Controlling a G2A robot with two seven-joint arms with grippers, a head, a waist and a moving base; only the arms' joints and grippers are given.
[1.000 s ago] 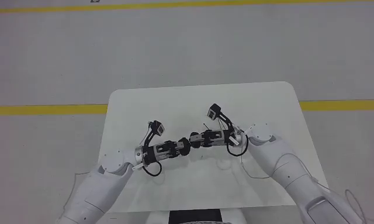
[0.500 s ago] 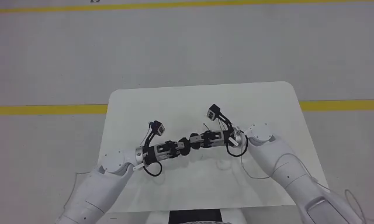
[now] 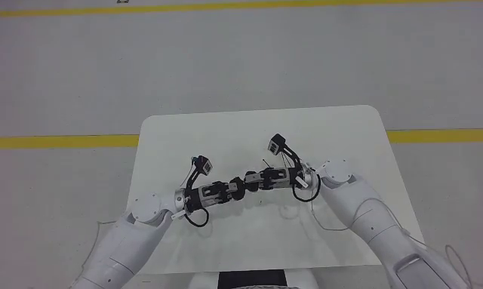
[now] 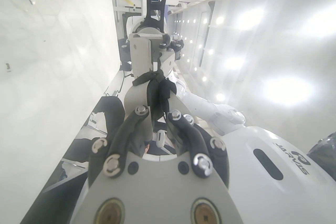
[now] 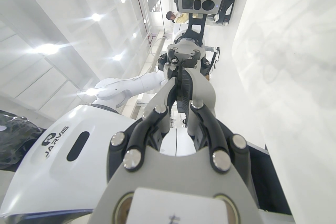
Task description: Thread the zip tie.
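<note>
L end effector (image 4: 158,79) pinches zip tie (image 4: 156,101) | R end effector (image 5: 181,82) pinches it too, tip-to-tip over desk (image 3: 339,138) | tail thru head? can't tell

In the left wrist view the zip tie (image 4: 157,95) is a dark strip with both ends covered, so its head cannot be told. From above, the spot where the left gripper (image 3: 237,186) meets the right gripper (image 3: 248,182) is too small to read.

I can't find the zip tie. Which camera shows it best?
Left wrist view: the black zip tie runs between the left gripper fingers. The right wrist view shows a ribbed stretch; the top view, too small to tell.
</note>
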